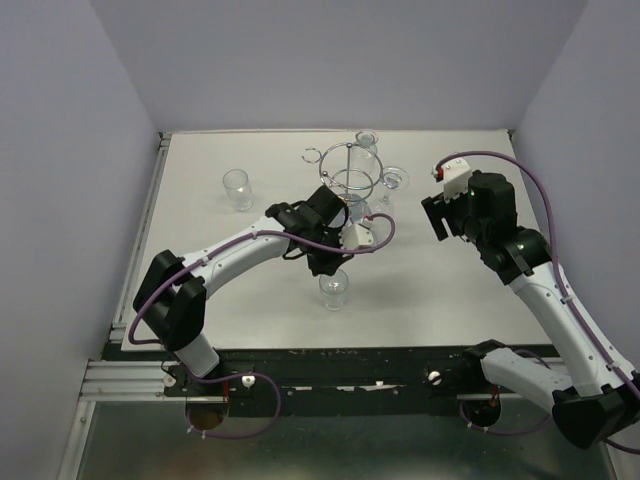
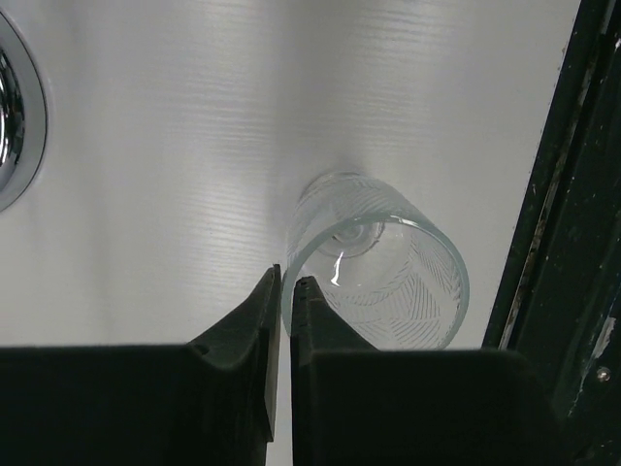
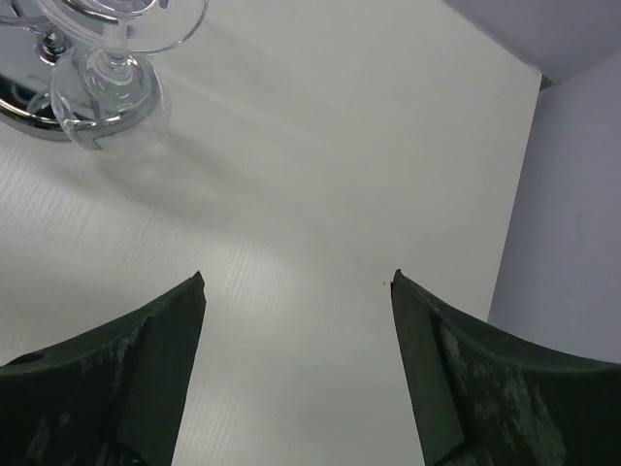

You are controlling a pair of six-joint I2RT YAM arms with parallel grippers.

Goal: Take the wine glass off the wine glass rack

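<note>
A clear tumbler stands upright on the white table, in front of the wine glass rack point(image 1: 347, 178). My left gripper point(image 1: 335, 268) reaches down onto its rim. In the left wrist view the fingers are almost together at the left gripper point(image 2: 287, 280), with the rim of the tumbler caught in the narrow gap: one finger inside the bowl, one outside. The rack's mirrored base point(image 2: 10, 126) shows at the far left. My right gripper point(image 1: 436, 216) hovers open to the right of the rack, and in its own view the right gripper point(image 3: 298, 279) holds nothing.
Two more glasses hang on the rack, one at the back point(image 1: 367, 142) and one on the right point(image 1: 395, 180), the latter also in the right wrist view as a hanging glass point(image 3: 107, 107). Another glass point(image 1: 238, 188) stands at the left. The table's dark front rail point(image 2: 563, 243) runs close by.
</note>
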